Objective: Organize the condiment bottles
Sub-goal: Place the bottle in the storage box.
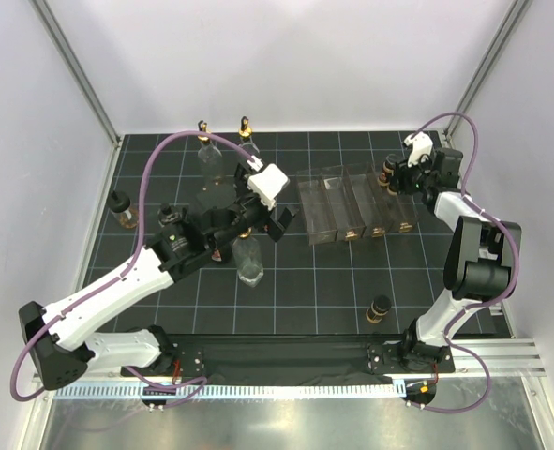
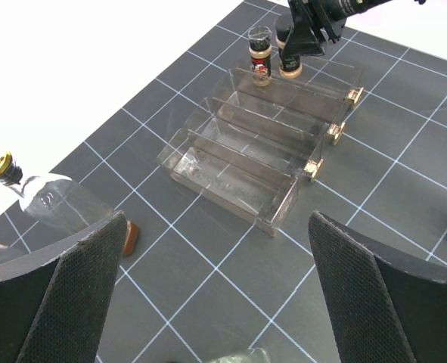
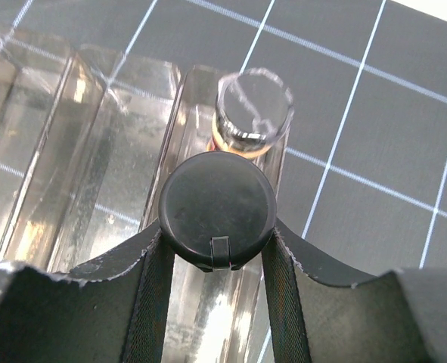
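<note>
Right wrist view: in the right gripper, pinched tight between both fingers, the round cap of a small dark black-capped bottle, in line with the outermost compartment of the clear plastic divided rack; seated in it or not, cannot tell. Just beyond the fingers, in that compartment, a clear-capped small bottle. Left gripper spread wide, gripping nothing. Off to its left, a tall clear bottle with gold pourer top; ahead, the rack on the dark gridded tabletop.
</note>
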### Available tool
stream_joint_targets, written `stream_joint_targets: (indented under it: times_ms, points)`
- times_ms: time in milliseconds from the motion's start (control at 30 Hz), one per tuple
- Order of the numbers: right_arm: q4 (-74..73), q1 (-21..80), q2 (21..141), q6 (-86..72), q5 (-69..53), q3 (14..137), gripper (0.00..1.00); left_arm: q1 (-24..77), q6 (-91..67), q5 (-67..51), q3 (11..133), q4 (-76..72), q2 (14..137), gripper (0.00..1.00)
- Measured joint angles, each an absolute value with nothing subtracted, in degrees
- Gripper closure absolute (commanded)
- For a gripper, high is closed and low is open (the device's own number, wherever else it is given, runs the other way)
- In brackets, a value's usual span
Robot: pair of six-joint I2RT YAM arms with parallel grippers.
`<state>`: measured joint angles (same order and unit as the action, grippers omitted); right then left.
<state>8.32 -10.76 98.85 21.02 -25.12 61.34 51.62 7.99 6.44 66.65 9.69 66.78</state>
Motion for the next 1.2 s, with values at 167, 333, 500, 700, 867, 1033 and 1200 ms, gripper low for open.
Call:
stream_joint_targets:
  times_ms: [167,333,500,700,867,1033,1200]
  points:
    - [5.15,-10.59,98.85,22.46,-24.51,61.39,0.80,51.62,8.01,6.50,66.17,9.69,66.13,0.00]
    - [2.22,-10.57,99.11,22.55,-24.32,62.30,0.78,51.62,8.01,6.52,66.17,9.67,65.98,0.00]
    - [-0.21,-10.57,99.96,22.13,-24.10,64.60,0.76,51.55,8.01,6.66,66.17,9.67,65.98,0.00]
    - [-3.97,-10.57,100.40,22.13,-23.62,65.47,0.71,51.48,8.01,6.66,66.15,9.67,65.98,0.00]
    - [-6.31,-10.55,101.32,22.15,-23.27,66.11,0.68,51.37,8.01,6.68,66.06,9.67,65.98,0.00]
    - [-7.60,-10.55,101.41,22.17,-23.07,66.13,0.65,51.33,8.01,6.68,65.84,9.67,65.95,0.00]
    - [-8.25,-10.55,101.41,22.17,-23.05,66.13,0.62,51.33,8.01,6.68,65.73,9.67,65.95,0.00]
